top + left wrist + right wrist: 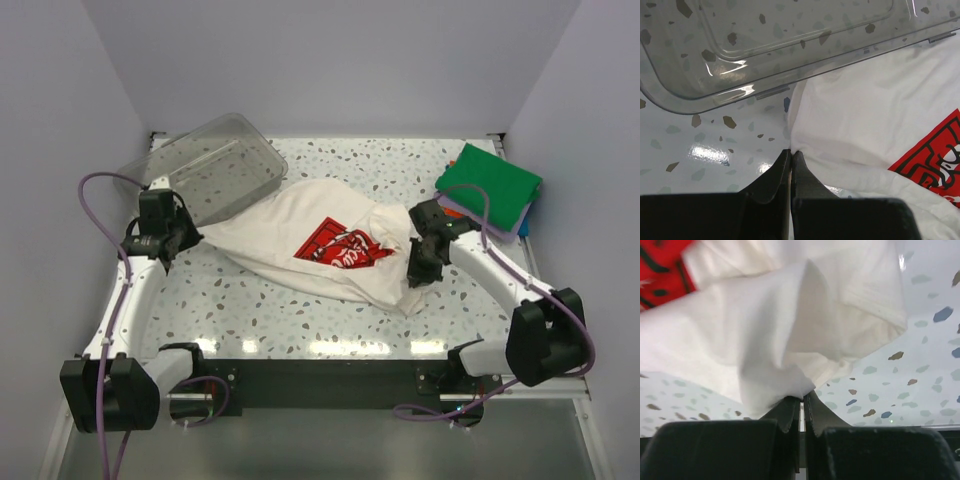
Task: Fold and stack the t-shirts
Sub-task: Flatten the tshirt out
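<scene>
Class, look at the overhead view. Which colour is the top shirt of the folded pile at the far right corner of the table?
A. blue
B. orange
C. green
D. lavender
C: the green shirt lies uppermost there, and the other colours show only as thin edges beneath it.

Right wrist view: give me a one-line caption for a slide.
Right gripper shut on a bunched fold of the cream-white t-shirt over the speckled table.
</scene>
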You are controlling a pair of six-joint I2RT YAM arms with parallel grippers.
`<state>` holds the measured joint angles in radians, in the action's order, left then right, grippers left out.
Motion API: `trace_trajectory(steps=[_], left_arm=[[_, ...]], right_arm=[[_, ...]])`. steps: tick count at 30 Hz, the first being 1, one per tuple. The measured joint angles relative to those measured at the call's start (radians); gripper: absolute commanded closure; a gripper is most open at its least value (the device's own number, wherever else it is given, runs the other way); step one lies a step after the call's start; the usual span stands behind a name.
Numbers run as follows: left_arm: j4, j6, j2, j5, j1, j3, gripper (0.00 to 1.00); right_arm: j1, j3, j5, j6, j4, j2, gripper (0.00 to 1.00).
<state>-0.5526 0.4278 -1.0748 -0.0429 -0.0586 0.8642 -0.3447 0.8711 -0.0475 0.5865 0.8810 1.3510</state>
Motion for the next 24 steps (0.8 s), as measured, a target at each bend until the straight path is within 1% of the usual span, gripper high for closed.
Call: trace_trajectory(steps=[5, 10, 13, 17, 20, 24], left_arm=[[0.014, -0.024, -0.015, 0.006, 0.000, 0.000, 1.00], [0.014, -0.030, -0.022, 0.024, 0.000, 0.003, 1.00], [0.010, -0.029, -0.022, 0.053, 0.000, 0.033, 1.00], [0.017, -0.027, -0.022, 0.121, 0.000, 0.148, 1.00], [0.035, -0.024, -0.024, 0.173, 0.000, 0.272, 1.00], [0.060, -0.019, -0.026, 0.224, 0.000, 0.446, 1.00]], right_arm=[[0.000, 0.246, -0.014, -0.053, 0.096, -0.002, 1.00], [0.000, 0.433, -0.039, -0.100, 0.196, -0.002, 1.00], [0.003, 0.561, -0.059, -0.127, 0.262, 0.013, 1.00], [0.022, 0.824, -0.081, -0.169, 0.340, 0.058, 1.00], [0.040, 1.069, -0.114, -0.197, 0.398, 0.098, 1.00], [0.050, 1.394, -0.152, -0.227, 0.428, 0.135, 1.00]])
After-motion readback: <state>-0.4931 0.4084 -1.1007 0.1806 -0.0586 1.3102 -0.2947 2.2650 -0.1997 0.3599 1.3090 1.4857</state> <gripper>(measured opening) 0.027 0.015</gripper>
